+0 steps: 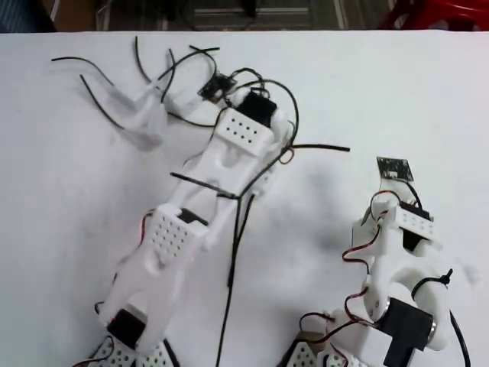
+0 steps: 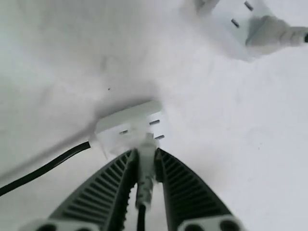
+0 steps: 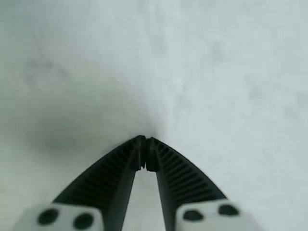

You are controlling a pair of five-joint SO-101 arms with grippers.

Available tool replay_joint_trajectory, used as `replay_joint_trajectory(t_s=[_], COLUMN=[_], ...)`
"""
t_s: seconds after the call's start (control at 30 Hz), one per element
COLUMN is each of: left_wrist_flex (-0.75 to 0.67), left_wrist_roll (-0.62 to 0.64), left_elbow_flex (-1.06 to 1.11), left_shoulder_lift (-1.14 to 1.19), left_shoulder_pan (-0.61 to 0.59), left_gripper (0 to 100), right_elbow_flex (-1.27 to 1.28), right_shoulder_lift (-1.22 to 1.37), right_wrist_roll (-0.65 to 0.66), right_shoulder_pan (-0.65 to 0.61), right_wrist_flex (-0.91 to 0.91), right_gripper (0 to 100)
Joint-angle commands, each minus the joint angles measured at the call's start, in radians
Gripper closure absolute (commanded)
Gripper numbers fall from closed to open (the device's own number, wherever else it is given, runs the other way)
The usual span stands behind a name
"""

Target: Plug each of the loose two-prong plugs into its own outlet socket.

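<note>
A white outlet block (image 2: 129, 126) with slot pairs lies on the white table. My left gripper (image 2: 145, 155) is shut on a white two-prong plug (image 2: 146, 144) with a black cord, held right against the block's near face. A second white outlet block lies farther off, a white plug seated in it. In the high view the left arm (image 1: 243, 126) stretches toward the table's far middle, where pale plug shapes (image 1: 141, 115) and black cords (image 1: 176, 65) lie. My right gripper (image 3: 145, 153) is shut with nothing in it, over bare table; its arm (image 1: 405, 225) stands at the near right.
Black cords (image 1: 233, 245) trail from the far middle down to the table's front edge between the two arms. One cord (image 2: 43, 168) runs off from the outlet block. The table's far right (image 1: 428, 92) is bare white surface.
</note>
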Motion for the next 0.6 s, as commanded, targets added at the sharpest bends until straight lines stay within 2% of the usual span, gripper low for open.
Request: replay_joint_trajectory(t_s=[0.0, 0.57], left_wrist_flex=[-0.041, -0.052], left_wrist_roll=[0.046, 0.051], left_elbow_flex=[-0.043, -0.038], left_shoulder_lift=[0.028, 0.042], left_shoulder_pan=[0.002, -0.035], left_gripper=[98, 98], right_elbow_flex=[0.002, 0.002], right_shoulder_lift=[-0.012, -0.012], right_wrist_roll=[-0.011, -0.011], right_shoulder_pan=[0.001, 0.001], right_wrist_flex=[-0.016, -0.016], right_gripper=[97.8, 97.8])
